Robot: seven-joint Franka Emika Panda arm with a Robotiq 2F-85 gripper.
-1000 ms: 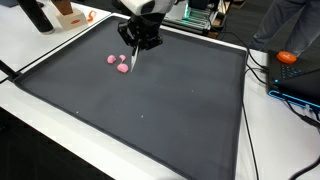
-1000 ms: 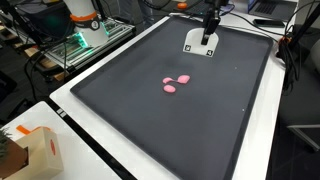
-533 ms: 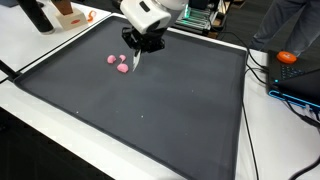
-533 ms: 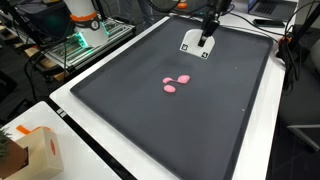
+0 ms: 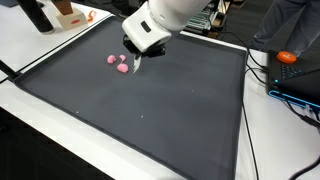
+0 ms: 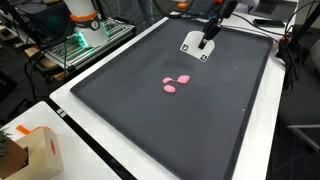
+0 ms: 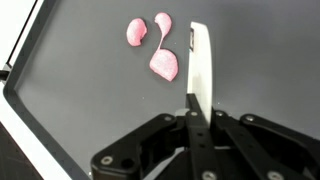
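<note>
Matt charcoal all round, with small dabs of pink.
The mat (image 7: 70, 100) reads dull, finely speckled and rubbery. The pink pieces (image 7: 163, 65) look smooth and soft, with no shine. The white strip (image 7: 200, 60) is sleek hard plastic with a faint sheen, the claw (image 7: 197, 112) is matt black, and the tabletop (image 5: 40, 130) is smooth white.

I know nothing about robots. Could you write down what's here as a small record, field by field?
Holder: the gripper, shut on a white flat piece seen edge-on in the wrist view
Nearest things: three pink pieces, lying close together beside the piece, none held
Surface: black mat on a white table
Off the mat: cardboard box at the table's corner
</note>
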